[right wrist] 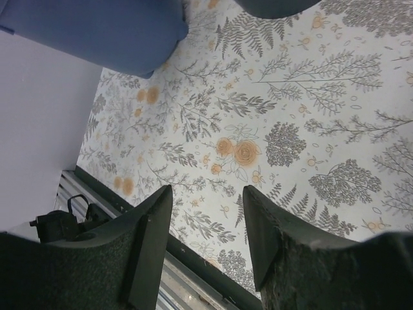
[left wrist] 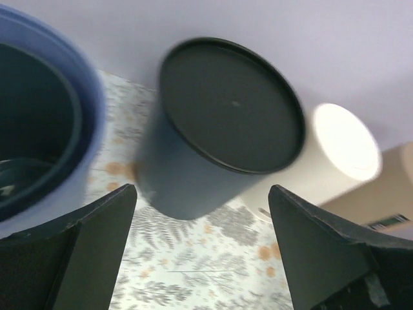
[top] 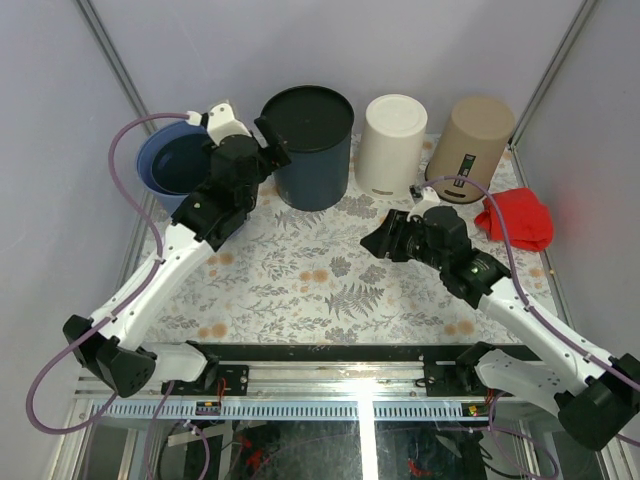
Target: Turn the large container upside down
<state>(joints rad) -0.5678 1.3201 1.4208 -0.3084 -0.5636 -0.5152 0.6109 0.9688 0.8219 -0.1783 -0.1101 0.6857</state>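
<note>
The large container (top: 312, 148) is the lighter blue bucket at the back left of the table. A dark navy tub beside it stands with a flat, closed black face up and its rim on the cloth. The left wrist view shows it (left wrist: 219, 135) blurred, just ahead of the fingers. My left gripper (top: 264, 150) (left wrist: 201, 188) hangs open beside its left wall, apart from it, with only the patterned cloth between the fingers. My right gripper (top: 382, 236) (right wrist: 208, 190) is open and empty low over the middle of the cloth, pointing left. A sliver of the tub (right wrist: 271, 5) shows at that view's top edge.
The lighter blue bucket (top: 168, 160) (left wrist: 39, 129) (right wrist: 97, 29) stands mouth up at the back left, beside the left wrist. A white container (top: 392, 142) and a tan container (top: 470, 148) stand to the right of the tub. A red cloth (top: 518, 220) lies at the far right.
</note>
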